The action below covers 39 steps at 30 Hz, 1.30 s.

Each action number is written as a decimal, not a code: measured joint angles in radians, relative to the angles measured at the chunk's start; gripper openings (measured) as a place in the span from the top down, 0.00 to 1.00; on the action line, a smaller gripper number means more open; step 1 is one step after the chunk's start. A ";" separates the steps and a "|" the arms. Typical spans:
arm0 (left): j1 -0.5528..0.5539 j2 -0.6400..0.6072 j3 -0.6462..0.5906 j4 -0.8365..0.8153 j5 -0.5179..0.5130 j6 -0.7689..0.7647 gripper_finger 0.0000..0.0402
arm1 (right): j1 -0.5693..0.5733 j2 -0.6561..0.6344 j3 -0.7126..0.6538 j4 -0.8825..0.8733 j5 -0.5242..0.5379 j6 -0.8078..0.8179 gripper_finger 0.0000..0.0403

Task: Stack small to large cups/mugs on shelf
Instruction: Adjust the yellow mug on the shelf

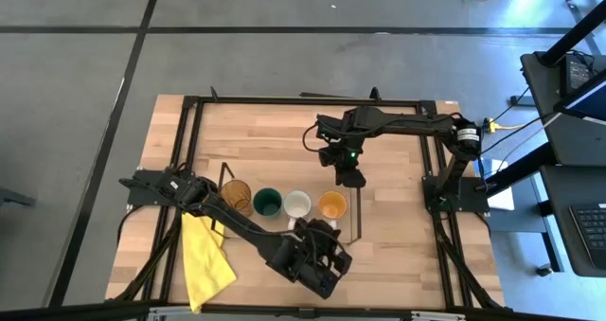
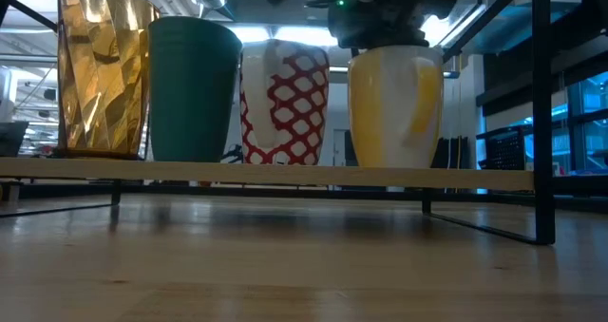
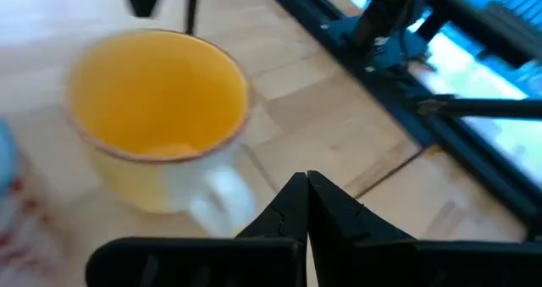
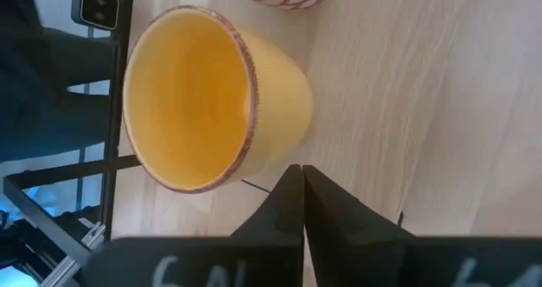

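Note:
Four vessels stand in a row on the shelf's light-wood board (image 2: pixel 285 173): an amber tumbler (image 1: pixel 235 196), a dark green cup (image 1: pixel 268 203), a white mug with a red net pattern (image 2: pixel 285 104) and an orange mug (image 1: pixel 332 205). My right gripper (image 1: pixel 348 177) is shut, just on the far side of the orange mug (image 4: pixel 212 101) and above its rim. My left gripper (image 1: pixel 322 230) is shut on the near side of the orange mug (image 3: pixel 157 109), pointing at the mug's handle (image 3: pixel 222 198). Neither gripper shows any touch with a vessel.
A yellow cloth (image 1: pixel 204 257) lies on the tabletop at the near left, under my left arm. The shelf's black wire end frames (image 1: pixel 358 217) stand at both ends of the row. Bare tabletop (image 1: pixel 265 136) lies beyond the shelf.

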<state>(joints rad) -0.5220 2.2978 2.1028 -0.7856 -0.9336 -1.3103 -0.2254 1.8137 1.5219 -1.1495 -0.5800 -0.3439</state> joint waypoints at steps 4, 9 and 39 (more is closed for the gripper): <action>-0.003 0.000 0.046 -0.221 -0.024 -0.123 1.00 | 0.011 0.000 0.000 -0.011 0.000 0.001 0.99; -0.029 -0.001 0.115 -0.492 0.004 -0.317 1.00 | 0.032 0.000 0.000 -0.019 0.000 0.002 0.99; -0.187 0.002 0.116 -0.785 0.177 -0.776 1.00 | 0.041 0.000 0.000 -0.035 0.001 0.024 0.98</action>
<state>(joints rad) -0.7090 2.2997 2.2192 -1.5711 -0.7563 -2.0865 -0.1847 1.8141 1.5221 -1.1843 -0.5793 -0.3201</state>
